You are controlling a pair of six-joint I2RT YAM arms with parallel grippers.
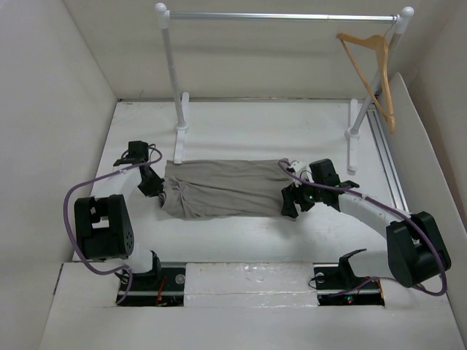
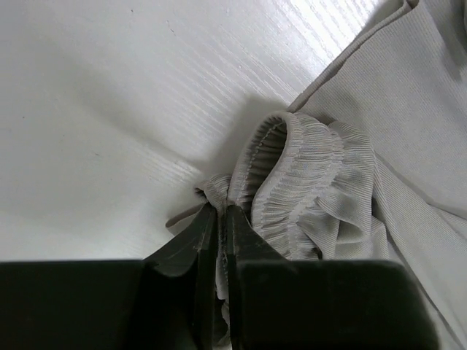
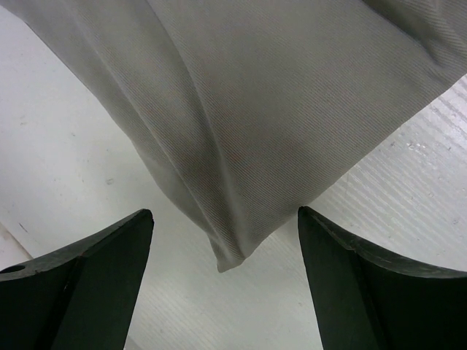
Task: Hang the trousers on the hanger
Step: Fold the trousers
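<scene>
The grey-beige trousers point(image 1: 222, 188) lie folded across the middle of the white table. My left gripper point(image 1: 157, 187) is at their left end, shut on the gathered waistband point(image 2: 292, 182); cloth shows pinched between the black fingers point(image 2: 197, 240). My right gripper point(image 1: 290, 203) is at the trousers' right end, open, its jaws wide apart on either side of a cloth corner point(image 3: 233, 259) that lies on the table. The tan wooden hanger point(image 1: 376, 73) hangs by its hook from the right end of the silver rail, far from both grippers.
The silver rail point(image 1: 281, 16) on two white posts point(image 1: 173, 73) stands across the back of the table. White walls close in the left, back and right sides. A metal track point(image 1: 387, 160) runs along the right edge.
</scene>
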